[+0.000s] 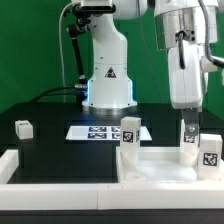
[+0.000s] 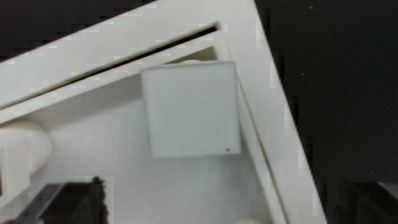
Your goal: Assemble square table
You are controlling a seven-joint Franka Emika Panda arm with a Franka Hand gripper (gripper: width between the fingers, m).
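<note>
The square table top [image 1: 160, 160] lies rim-up at the exterior view's right. One leg [image 1: 131, 130] stands at its far left corner and another leg [image 1: 210, 150] at the right. A third leg [image 1: 189, 146] stands between them, behind my gripper [image 1: 189, 127]. A fourth leg [image 1: 23, 128] lies alone at the far left. In the wrist view the top's corner rim [image 2: 267, 120] frames a pale rectangular leg face [image 2: 192, 108]. My gripper [image 2: 228, 205] looks open, with nothing held between the dark fingertips [image 2: 75, 200].
The marker board [image 1: 105, 131] lies in front of the robot base [image 1: 108, 85]. A long low white rail [image 1: 50, 165] runs along the front left. A rounded white shape [image 2: 18, 150] shows at the wrist view's edge, and I cannot tell what it is.
</note>
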